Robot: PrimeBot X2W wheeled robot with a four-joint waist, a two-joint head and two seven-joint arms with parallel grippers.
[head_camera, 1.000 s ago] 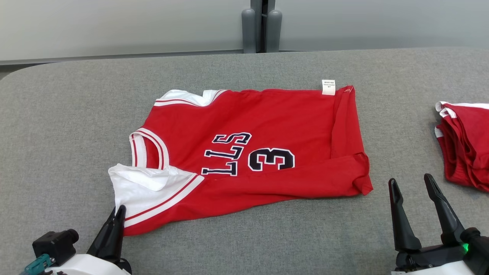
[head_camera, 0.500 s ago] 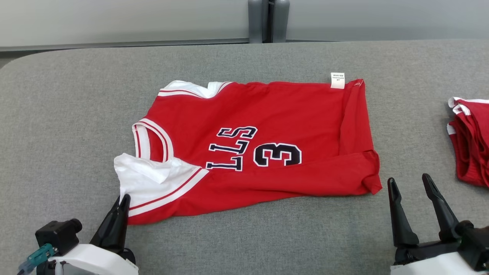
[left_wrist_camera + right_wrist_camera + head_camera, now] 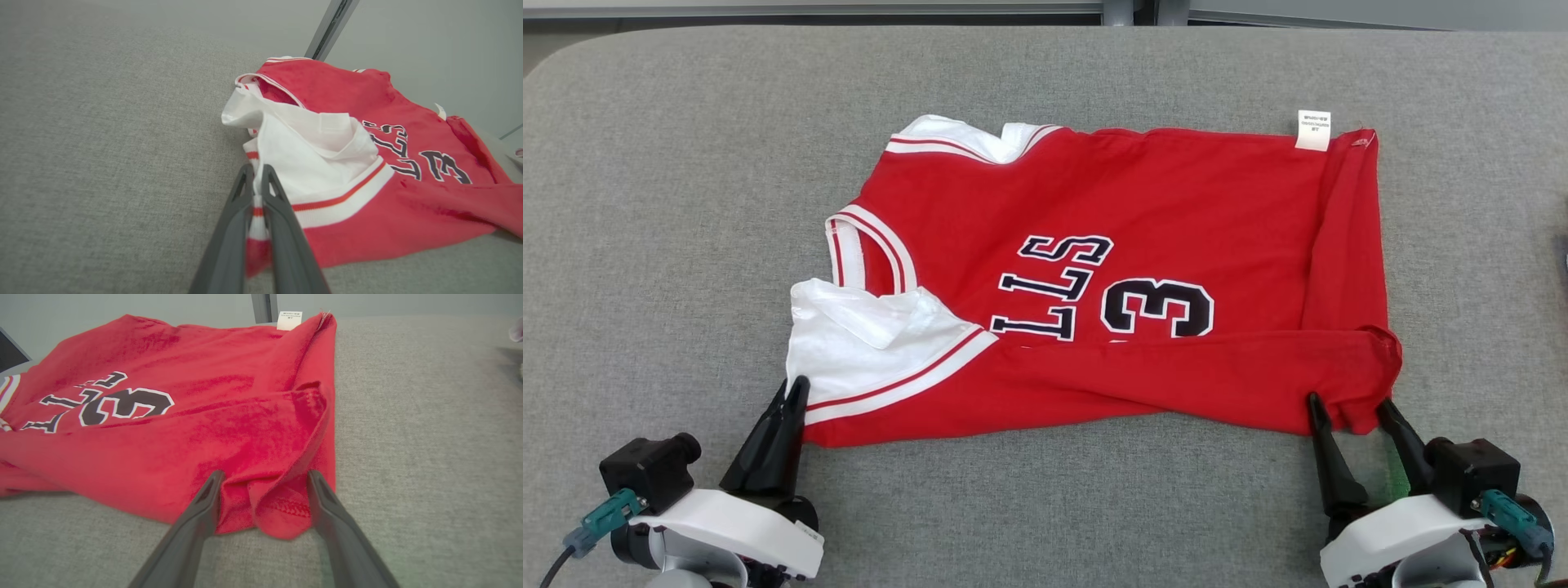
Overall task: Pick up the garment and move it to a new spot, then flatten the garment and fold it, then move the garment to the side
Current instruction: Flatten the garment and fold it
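Observation:
The garment [image 3: 1143, 220] is a red jersey with white trim and dark lettering, lying half folded on the grey table. My left gripper [image 3: 796, 388] is shut on its near left corner, and in the left wrist view the left gripper [image 3: 256, 173] pinches the white and red hem of the garment [image 3: 408, 212]. My right gripper [image 3: 1347, 404] stands open with its two fingers on either side of the near right corner. In the right wrist view that corner of the garment [image 3: 245, 437] lies between the fingers of the right gripper [image 3: 265, 477].
The grey padded table [image 3: 686, 204] runs wide around the jersey, with bare cloth to the left, right and front. A white care label [image 3: 1312, 131] sticks up at the far right corner. A dark post [image 3: 1131, 10] stands behind the table.
The camera has tilted down and shifted. My right gripper has moved down, and its open fingers now straddle the jersey's near right corner. The left gripper stays shut on the hem.

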